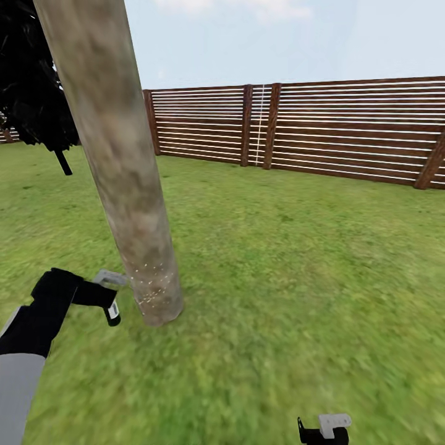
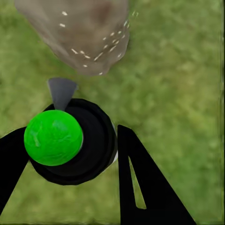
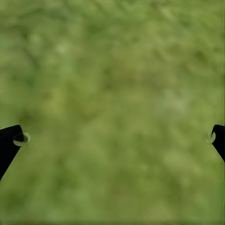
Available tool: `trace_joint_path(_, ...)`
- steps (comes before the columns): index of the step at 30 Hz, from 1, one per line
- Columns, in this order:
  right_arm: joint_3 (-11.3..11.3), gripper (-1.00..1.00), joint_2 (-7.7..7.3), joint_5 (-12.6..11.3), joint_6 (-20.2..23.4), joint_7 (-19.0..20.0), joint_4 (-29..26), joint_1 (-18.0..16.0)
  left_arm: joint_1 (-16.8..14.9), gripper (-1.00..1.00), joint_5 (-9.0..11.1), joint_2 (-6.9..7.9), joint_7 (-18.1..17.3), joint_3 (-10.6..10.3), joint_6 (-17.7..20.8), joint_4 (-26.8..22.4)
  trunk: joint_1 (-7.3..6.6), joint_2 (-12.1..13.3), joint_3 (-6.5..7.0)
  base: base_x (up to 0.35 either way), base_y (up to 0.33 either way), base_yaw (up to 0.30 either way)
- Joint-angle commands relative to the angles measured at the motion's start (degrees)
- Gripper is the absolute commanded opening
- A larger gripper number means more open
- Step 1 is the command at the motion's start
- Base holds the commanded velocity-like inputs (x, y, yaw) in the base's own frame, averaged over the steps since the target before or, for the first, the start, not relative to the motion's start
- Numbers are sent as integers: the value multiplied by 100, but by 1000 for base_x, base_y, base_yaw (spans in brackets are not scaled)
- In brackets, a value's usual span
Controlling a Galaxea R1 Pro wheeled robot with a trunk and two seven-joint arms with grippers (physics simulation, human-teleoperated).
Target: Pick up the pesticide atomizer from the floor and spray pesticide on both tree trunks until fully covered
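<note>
My left gripper (image 2: 70, 154) is clamped on the sprayer (image 2: 54, 137). From my left wrist I see its bright green top between my black fingers (image 2: 140, 183), seated in a black ring, with a pale grey nozzle pointing at the tree trunk (image 2: 79, 33). From my head, the left gripper (image 1: 105, 296) hovers low, just beside the foot of the tree trunk (image 1: 117, 161), and the grey bracket of the gripper (image 1: 111, 279) sits near the bark; I cannot tell whether it touches. No label, brand or writing can be read on the sprayer, and I see none on anything else either.

Whitish specks of spray (image 1: 149, 285) dot the lowest part of the trunk, on the side facing the sprayer. From my left wrist the same flecks (image 2: 101, 51) are scattered over the blotchy bark and a few hang just off its edge. The bark higher up the trunk looks bare.

My right gripper (image 1: 324, 429) is low over the grass (image 1: 296, 259), well apart from the trunk on its right. From my right wrist its two black fingertips (image 3: 11, 140) are spread wide, with nothing but blurry green lawn (image 3: 112, 112) between them.

Behind the trunk a brown slatted fence (image 1: 321, 133) closes off the lawn. Behind and left of the trunk is a black-leaved tree (image 1: 31, 80) with a thin dark stem.
</note>
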Motion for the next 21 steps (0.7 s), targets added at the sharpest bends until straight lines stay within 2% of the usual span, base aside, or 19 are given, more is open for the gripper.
trace_joint_path(1,0,100,0,0,0,0,2,0,7,-100,-2,20,-50,-21,-1,7,0,0,0,0,0,90)
trace_joint_path(6,0,100,0,0,0,0,3,0,31,-100,-230,23,-99,-54,9,-35,0,0,0,6,-4,240)
trace_joint_path(13,2,100,0,9,1,2,7,0,32,-100,-246,21,-104,-7,26,-44,0,0,0,171,-178,59)
trace_joint_path(21,1,100,0,2,0,7,7,0,35,-100,-246,30,-104,11,30,36,0,0,0,11,-273,0)
